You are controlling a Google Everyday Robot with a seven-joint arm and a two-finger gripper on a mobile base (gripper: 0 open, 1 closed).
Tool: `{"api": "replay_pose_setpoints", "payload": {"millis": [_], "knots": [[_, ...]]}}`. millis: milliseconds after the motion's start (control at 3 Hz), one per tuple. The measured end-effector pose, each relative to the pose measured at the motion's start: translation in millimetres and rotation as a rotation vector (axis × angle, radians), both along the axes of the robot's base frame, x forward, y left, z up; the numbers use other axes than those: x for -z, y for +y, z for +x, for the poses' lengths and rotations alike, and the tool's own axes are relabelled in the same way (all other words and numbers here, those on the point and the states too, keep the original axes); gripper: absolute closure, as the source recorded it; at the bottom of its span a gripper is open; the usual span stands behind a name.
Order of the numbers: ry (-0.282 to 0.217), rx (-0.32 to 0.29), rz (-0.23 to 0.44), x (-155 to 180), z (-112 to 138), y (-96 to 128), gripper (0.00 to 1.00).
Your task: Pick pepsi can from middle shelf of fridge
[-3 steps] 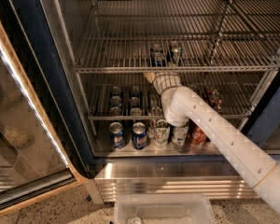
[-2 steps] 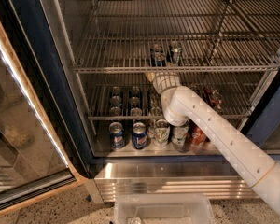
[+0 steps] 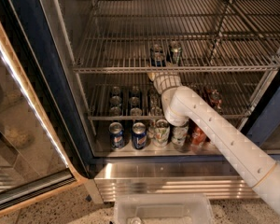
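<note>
The fridge (image 3: pixel 42 87) stands open. Its middle shelf (image 3: pixel 112 55) is a chrome wire rack holding two cans well behind its front edge, seen through the upper rack. The left one is the dark pepsi can (image 3: pixel 157 56) with a silver top; a greenish can (image 3: pixel 175 52) stands right beside it. My gripper (image 3: pixel 156 73) is at the end of the white arm (image 3: pixel 210 129), under the upper rack, with its fingers at the pepsi can. The rail and wrist hide the fingertips.
Rows of cans stand beneath the lower rack. On the steel floor stand blue cans (image 3: pixel 138 134), white-and-green cans (image 3: pixel 161 132) and a red can (image 3: pixel 198 135). The glass door (image 3: pixel 14 139) hangs open at left. A clear plastic bin (image 3: pixel 161 209) sits below the fridge.
The gripper's fingers have closed in; the arm and gripper hold the same place beneath the upper rack.
</note>
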State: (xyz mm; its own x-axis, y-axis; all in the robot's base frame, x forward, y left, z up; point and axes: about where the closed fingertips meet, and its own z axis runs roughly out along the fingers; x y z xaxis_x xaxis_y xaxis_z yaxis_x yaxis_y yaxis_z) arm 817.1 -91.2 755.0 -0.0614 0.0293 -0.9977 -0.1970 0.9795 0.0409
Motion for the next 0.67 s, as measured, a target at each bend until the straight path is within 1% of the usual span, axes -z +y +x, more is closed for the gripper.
{"api": "replay_pose_setpoints", "payload": {"millis": [333,667], "knots": [[0.000,0.000,0.000,0.0,-0.1,0.0,1.00],[-0.001,-0.001,0.000,-0.2,-0.4,0.1,1.00]]}}
